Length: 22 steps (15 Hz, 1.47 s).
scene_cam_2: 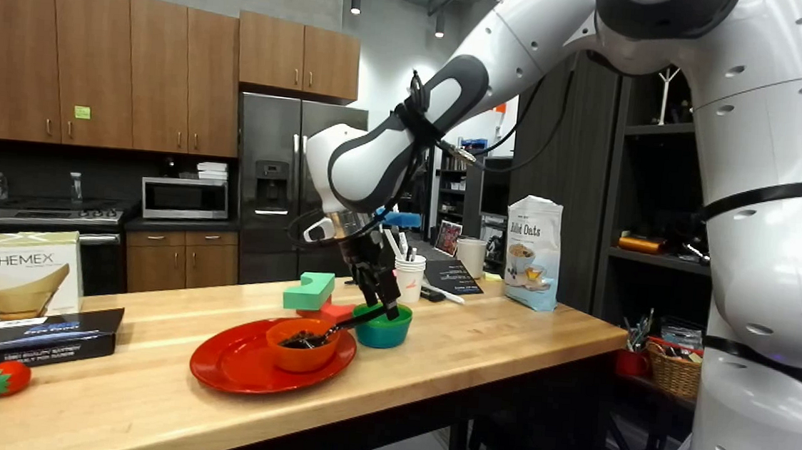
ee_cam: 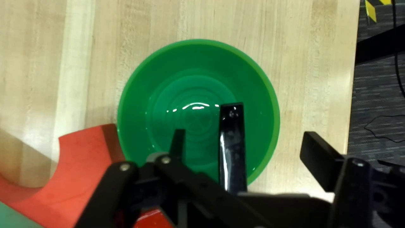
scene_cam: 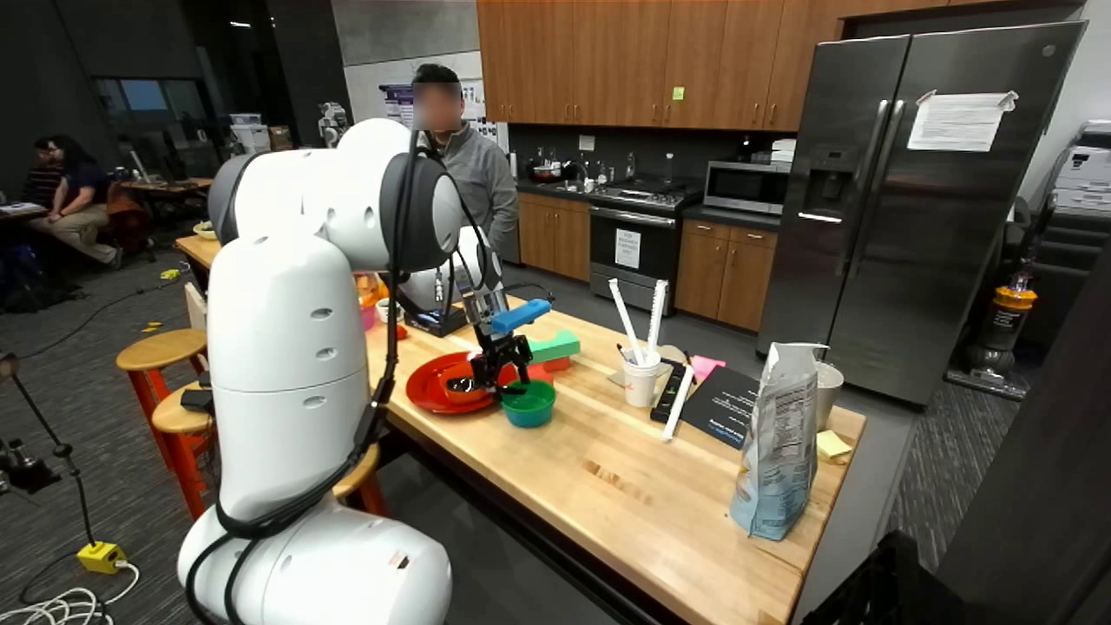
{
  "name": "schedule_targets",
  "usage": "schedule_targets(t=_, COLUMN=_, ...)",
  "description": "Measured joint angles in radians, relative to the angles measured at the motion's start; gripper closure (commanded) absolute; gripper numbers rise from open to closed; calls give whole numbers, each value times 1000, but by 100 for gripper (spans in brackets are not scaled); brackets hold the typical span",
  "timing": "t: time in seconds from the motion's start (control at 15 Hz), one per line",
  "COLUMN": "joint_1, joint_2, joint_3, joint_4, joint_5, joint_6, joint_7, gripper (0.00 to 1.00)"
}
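Black and glossy, the spoon dips into an orange bowl of dark bits on a red plate; its handle reaches above the green bowl. The gripper has its fingers well apart, the handle lying between them with a gap on either side in the wrist view. In an exterior view a box at the left reads CHEMEX, the flat box in front of it carries print mostly too blurred to read, and a bag far right says Oats. In an exterior view, a man stands behind the arm, and the bag shows a side with text too small to read; the wrist view shows neither. Only the wrist view gives the rings in the green bowl's floor; there a red block sits just beside the rim, at left.
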<state>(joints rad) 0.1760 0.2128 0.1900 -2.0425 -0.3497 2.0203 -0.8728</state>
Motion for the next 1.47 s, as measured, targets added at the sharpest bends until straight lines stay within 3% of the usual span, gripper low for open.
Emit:
schedule_targets(t=0.47, joint_1=0, joint_2=8, joint_3=0, joint_4=1, joint_5=0, joint_6=0, joint_7=-1, gripper=95)
schedule_targets(t=0.53, joint_1=0, joint_2=8, joint_3=0, joint_4=1, joint_5=0, joint_6=0, joint_7=-1, gripper=99)
schedule_targets(t=0.67, joint_1=-1, joint_2=8, joint_3=0, joint_4=1, joint_5=0, joint_6=0, joint_7=-1, gripper=94)
schedule_targets(t=1.47, joint_1=-2, joint_2=-9, joint_3=1, joint_4=6, joint_5=-33, joint_6=0, joint_7=1, gripper=94)
